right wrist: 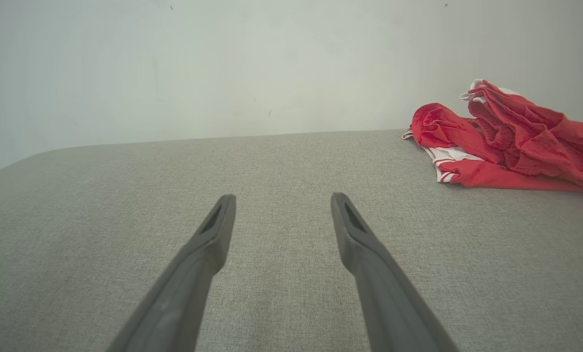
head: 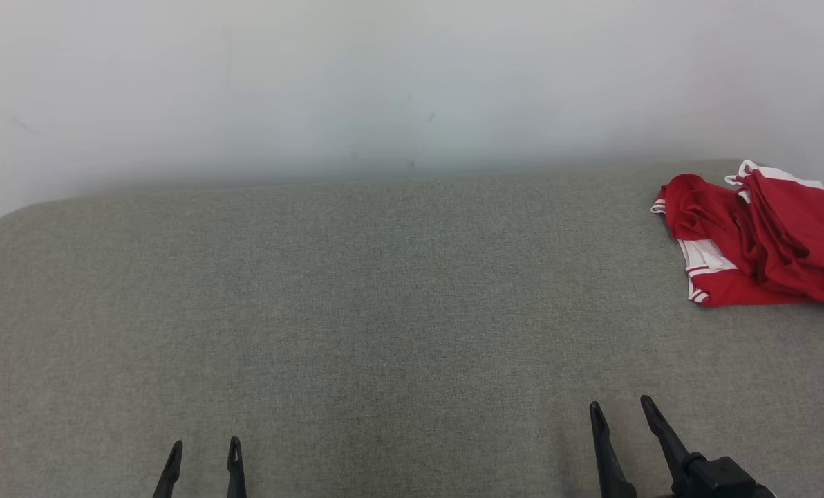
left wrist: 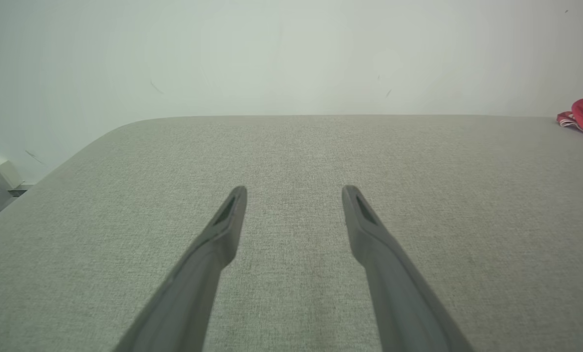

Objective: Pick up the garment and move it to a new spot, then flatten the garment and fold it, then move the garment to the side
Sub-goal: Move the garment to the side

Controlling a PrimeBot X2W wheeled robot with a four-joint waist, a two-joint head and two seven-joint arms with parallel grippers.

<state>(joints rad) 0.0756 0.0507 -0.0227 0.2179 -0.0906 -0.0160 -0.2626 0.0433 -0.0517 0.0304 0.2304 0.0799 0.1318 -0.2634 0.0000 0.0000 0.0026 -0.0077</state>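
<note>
Head view: the red garment (head: pixel 764 235) with white trim lies crumpled at the far right of the grey bench (head: pixel 384 290), close to the pale wall (head: pixel 384 83). The right fingers (head: pixel 605 449) are spread wide near the bench's front edge, well apart from the garment and holding nothing. The left fingers (head: pixel 234 467) are likewise spread wide and empty, farther left, over bare cloth.

garment (head: pixel 764 238): red mesh-like cloth, white trim | table (head: pixel 357 304): grey woven fabric, matt | wall (head: pixel 384 83): smooth, pale
</note>
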